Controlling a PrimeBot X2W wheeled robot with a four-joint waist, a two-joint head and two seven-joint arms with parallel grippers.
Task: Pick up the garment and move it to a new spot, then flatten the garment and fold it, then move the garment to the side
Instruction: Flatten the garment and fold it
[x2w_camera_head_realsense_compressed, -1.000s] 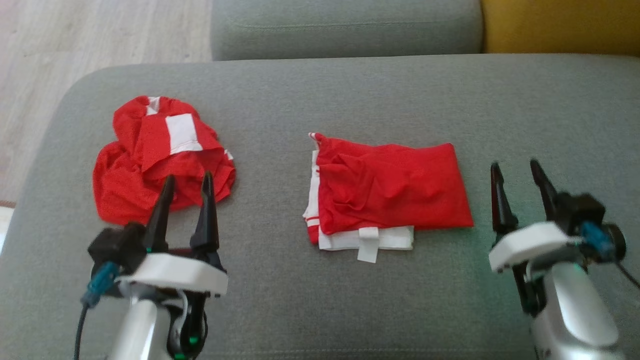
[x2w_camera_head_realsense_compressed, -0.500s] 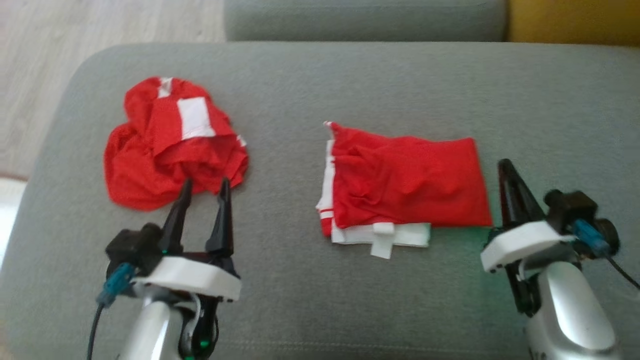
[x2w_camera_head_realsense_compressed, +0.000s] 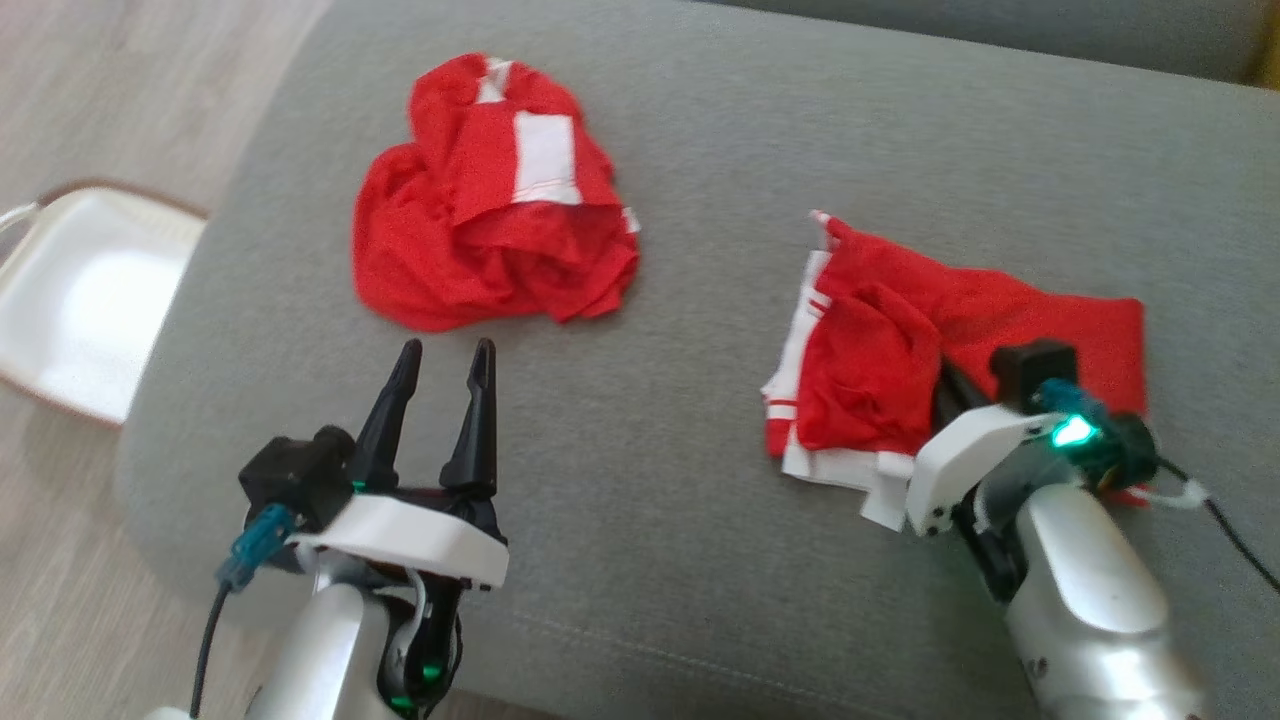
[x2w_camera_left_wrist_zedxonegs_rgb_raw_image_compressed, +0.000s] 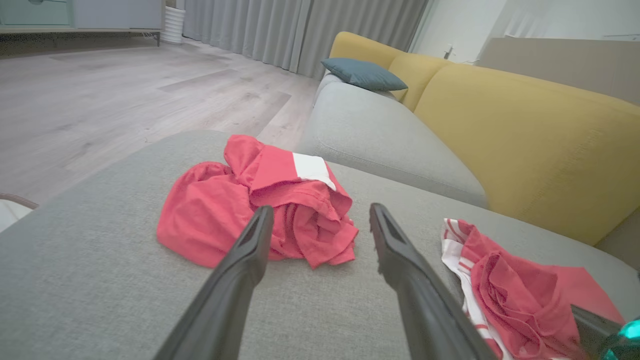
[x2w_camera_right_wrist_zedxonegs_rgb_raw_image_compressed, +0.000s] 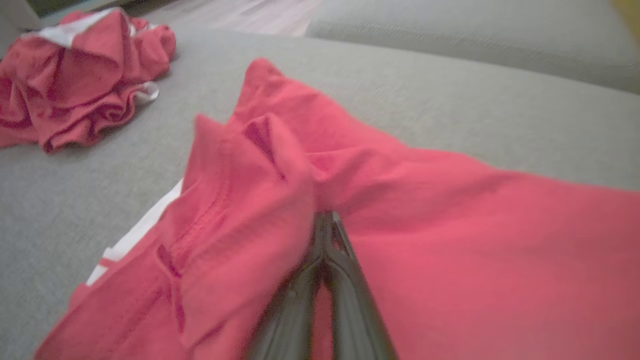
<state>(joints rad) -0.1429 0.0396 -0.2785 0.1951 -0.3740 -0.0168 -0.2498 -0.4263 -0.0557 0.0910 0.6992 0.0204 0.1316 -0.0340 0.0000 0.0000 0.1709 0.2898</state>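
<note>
Right wrist view: right gripper (x2w_camera_right_wrist_zedxonegs_rgb_raw_image_compressed: 325, 222) shut, empty, pressing on folded garment (x2w_camera_right_wrist_zedxonegs_rgb_raw_image_compressed: 450, 215).
Likely the flatten-and-fold step; next, sweep the shut fingers left over it. Left gripper (x2w_camera_head_realsense_compressed: 447, 350) spread, idle.

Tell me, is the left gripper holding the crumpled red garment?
No, the left gripper is open, its fingers empty over the grey cushion, just short of the crumpled red garment.

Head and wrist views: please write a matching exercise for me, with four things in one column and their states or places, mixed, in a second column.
1. left gripper
2. right gripper
3. crumpled red garment
4. blue cushion

a. beside the yellow backrest
b. jaws shut, empty, pressing on the folded red garment
c. jaws apart, holding nothing
d. heaped on the grey seat

Pairs: 1-c, 2-b, 3-d, 4-a
</note>
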